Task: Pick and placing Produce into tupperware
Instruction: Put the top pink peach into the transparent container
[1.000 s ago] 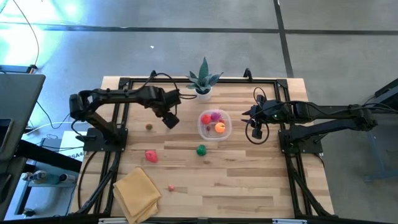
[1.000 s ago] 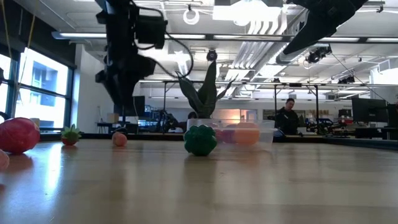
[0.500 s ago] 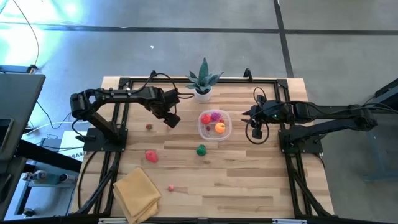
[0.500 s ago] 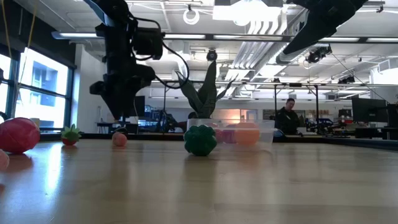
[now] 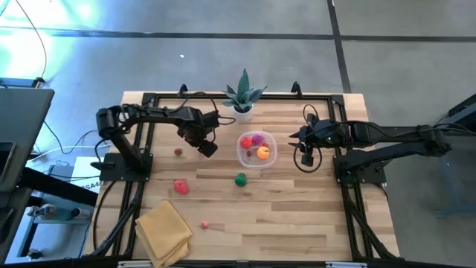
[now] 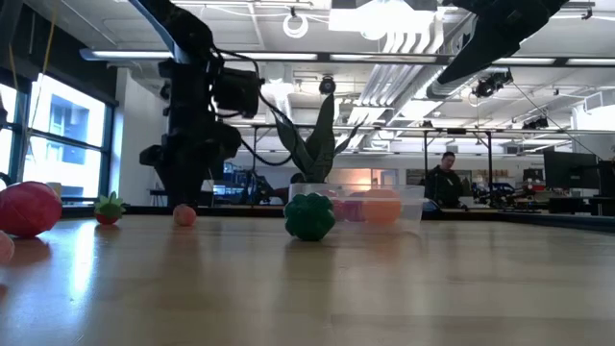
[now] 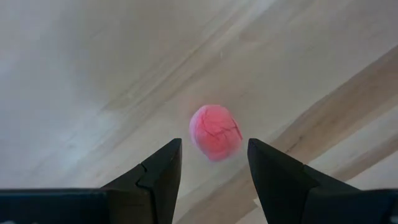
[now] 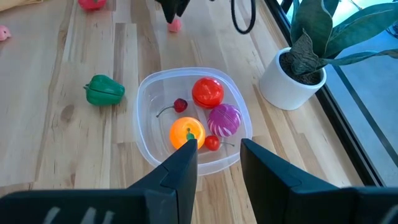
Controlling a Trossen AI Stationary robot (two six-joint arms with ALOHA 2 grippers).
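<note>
A small pink ball of produce (image 7: 215,132) lies on the wooden table, left of the tupperware (image 5: 239,155). My left gripper (image 7: 213,149) points down at the ball and stands open, with one finger on each side and just above it (image 6: 183,197); it touches nothing. The clear tupperware (image 8: 142,106) holds red, purple and orange pieces and two cherries. My right gripper (image 8: 214,155) hangs open and empty above the table, at the tupperware's right side (image 5: 301,141).
A green pepper (image 5: 240,179) lies near the tupperware. A red fruit (image 5: 181,186), a small leafy red piece (image 5: 178,152) and a tiny pink piece (image 5: 204,224) lie to the left and front. A yellow cloth (image 5: 162,231) sits front left. A potted plant (image 5: 243,95) stands at the far edge.
My left gripper has come down toward the pink ball, shifting a little toward the tupperware, and its fingers have stayed apart. The produce has kept its place.
</note>
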